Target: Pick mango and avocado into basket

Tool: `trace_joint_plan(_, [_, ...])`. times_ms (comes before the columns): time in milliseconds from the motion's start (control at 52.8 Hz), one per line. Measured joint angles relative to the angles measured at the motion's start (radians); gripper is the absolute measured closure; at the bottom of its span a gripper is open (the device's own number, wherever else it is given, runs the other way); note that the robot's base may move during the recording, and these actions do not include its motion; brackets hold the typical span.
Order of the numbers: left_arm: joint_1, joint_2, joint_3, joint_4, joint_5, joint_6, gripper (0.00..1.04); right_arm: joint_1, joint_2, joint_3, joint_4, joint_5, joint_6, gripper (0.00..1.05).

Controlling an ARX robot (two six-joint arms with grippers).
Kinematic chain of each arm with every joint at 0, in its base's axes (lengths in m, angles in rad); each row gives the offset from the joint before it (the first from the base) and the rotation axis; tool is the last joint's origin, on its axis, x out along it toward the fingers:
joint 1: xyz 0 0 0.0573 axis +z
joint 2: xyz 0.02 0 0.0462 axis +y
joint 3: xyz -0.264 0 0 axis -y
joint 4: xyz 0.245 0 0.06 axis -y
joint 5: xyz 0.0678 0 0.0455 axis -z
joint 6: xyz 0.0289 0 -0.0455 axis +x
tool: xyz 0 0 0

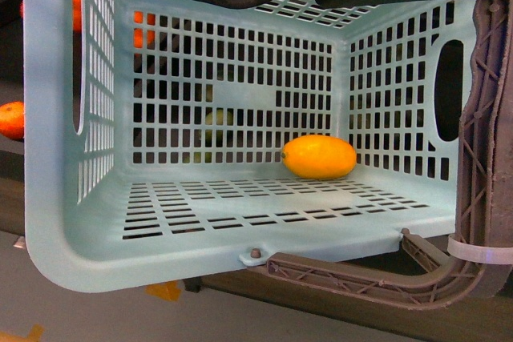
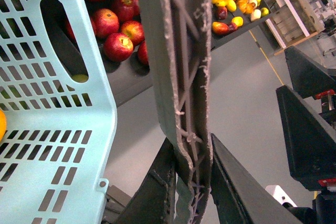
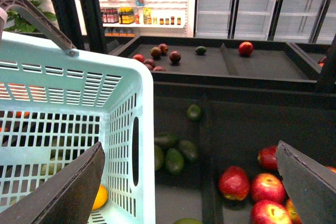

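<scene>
- While the left gripper (image 2: 190,145) is squeezing its jaws tight on the grey-brown plastic handle (image 2: 181,66), the light teal plastic basket with slotted walls (image 1: 72,222) is tipping toward the front camera.
- The smooth yellow-orange oval mango (image 1: 319,157) is lying inside the basket, on its floor, close to the back wall.
- The right gripper (image 3: 189,145) is hovering beside the basket with its jaws spread wide, holding nothing.
- The dark green egg-shaped avocados (image 3: 175,161) are lying outside the basket, in the dark bin (image 3: 241,124) just beside it.
- Round red apples (image 3: 233,182) are sitting in the next part of the bin.
</scene>
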Motion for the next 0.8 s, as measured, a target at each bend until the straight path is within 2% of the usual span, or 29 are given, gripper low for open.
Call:
trace_joint_plan(512, [0.017,0.002,0.0,0.0,-0.023,0.006,0.91,0.001,0.003,0.0,0.001,-0.006,-0.001,0.08])
trace_joint_plan(739, [0.008,0.002,0.0,0.0,-0.004,0.005,0.91,0.001,0.001,0.0,0.001,-0.003,-0.001,0.08])
trace_joint_plan(777, [0.005,0.002,0.0,0.0,0.0,0.004,0.91,0.011,0.006,0.001,-0.008,0.035,0.011,0.08])
trace_joint_plan(796, [0.004,0.002,0.0,0.0,0.002,0.004,0.91,0.027,0.013,0.005,-0.025,0.09,0.027,0.08])
